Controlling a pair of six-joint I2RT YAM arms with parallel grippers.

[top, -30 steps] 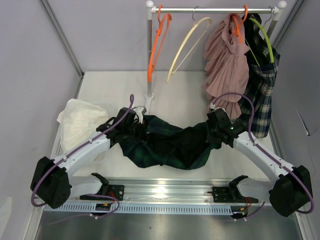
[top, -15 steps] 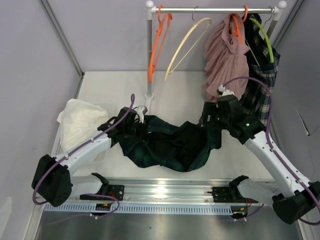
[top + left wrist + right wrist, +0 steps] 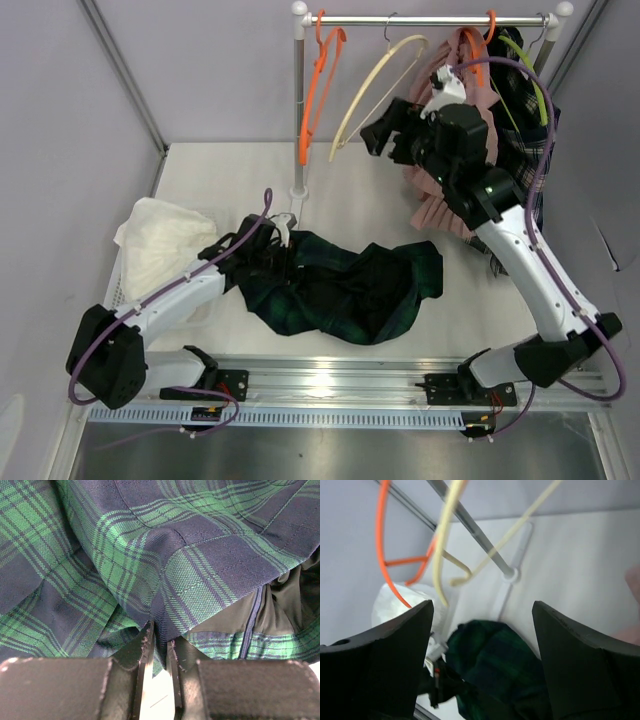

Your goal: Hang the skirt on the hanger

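Observation:
The dark green plaid skirt [image 3: 340,290] lies crumpled on the white table, between the two arms. My left gripper [image 3: 272,255] sits low at its left end. In the left wrist view this gripper [image 3: 161,640] is shut on a fold of the skirt [image 3: 200,555]. My right gripper [image 3: 385,130] is raised high at the back, open and empty, just right of the cream hanger [image 3: 375,85] on the rail [image 3: 420,19]. Its wrist view shows the wide-apart jaws of the right gripper [image 3: 482,615], the cream hanger [image 3: 440,545] ahead and the skirt [image 3: 505,665] far below.
An orange hanger [image 3: 315,90] hangs left of the cream one, beside the rack's upright pole [image 3: 298,110]. A pink skirt [image 3: 425,195] and a plaid garment on a green hanger [image 3: 525,65] hang behind the right arm. A white cloth [image 3: 160,250] lies at the table's left.
My right gripper let go of the skirt's right end, opened wide and rose back toward the hangers. That end of the skirt dropped onto the table. The left gripper has stayed put.

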